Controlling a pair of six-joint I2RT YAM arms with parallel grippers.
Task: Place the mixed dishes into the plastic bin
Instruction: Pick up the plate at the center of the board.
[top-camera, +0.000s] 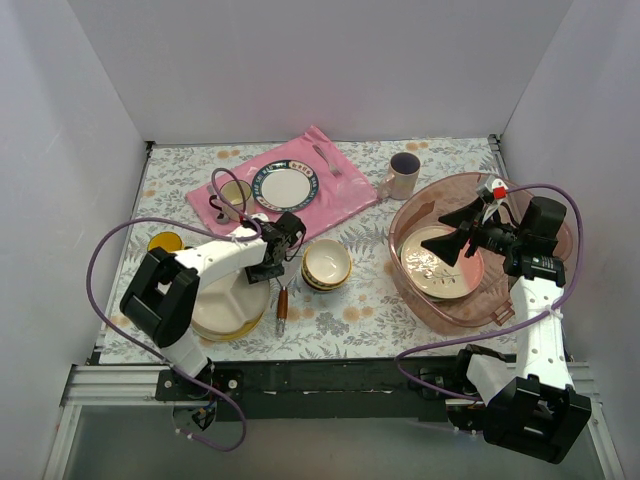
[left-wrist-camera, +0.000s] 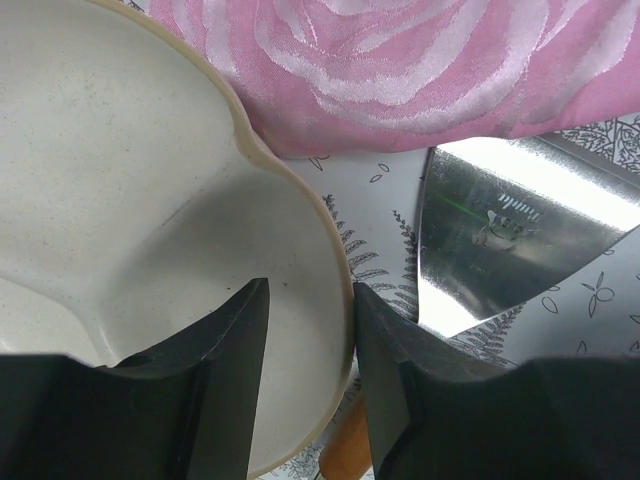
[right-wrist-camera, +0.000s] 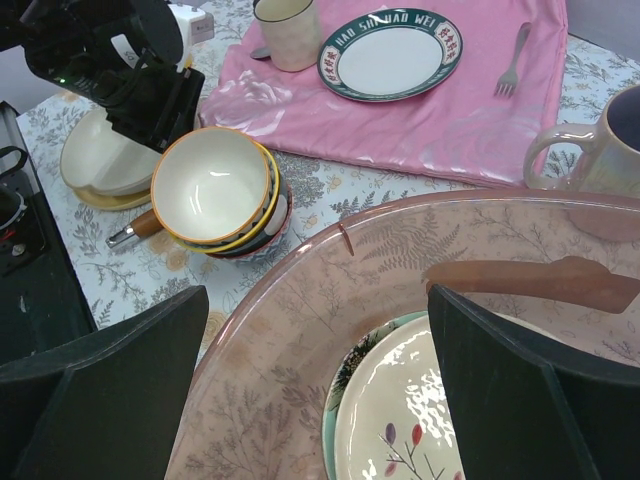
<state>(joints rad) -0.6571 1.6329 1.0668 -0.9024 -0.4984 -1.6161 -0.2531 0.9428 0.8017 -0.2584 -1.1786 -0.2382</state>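
the left fingers (left-wrist-camera: 310, 295) straddle the rim of the cream divided plate (top-camera: 225, 305) at lower left of the overhead frame. one finger sits over the plate's inside and the other just outside its edge. a gap shows on the inner side, so they are not clamped on it. that plate lies on a yellowish plate on the flowered tabletop (top-camera: 400, 300). a spatula (left-wrist-camera: 500, 230) with a wooden handle lies just beside it.

the right fingers (right-wrist-camera: 315, 290) are spread wide and grasp nothing, hanging over the pink-brown bin (right-wrist-camera: 270, 370) at right of the frame. inside the bin a cream plate (right-wrist-camera: 400, 420) with a sprig pattern rests on a green plate (right-wrist-camera: 335, 400).

outside the bin, stacked bowls (top-camera: 327, 264) stand at centre. a purple-lined mug (top-camera: 404, 175) is near the bin's upper left, and a yellow mug (top-camera: 163, 242) is at far left.
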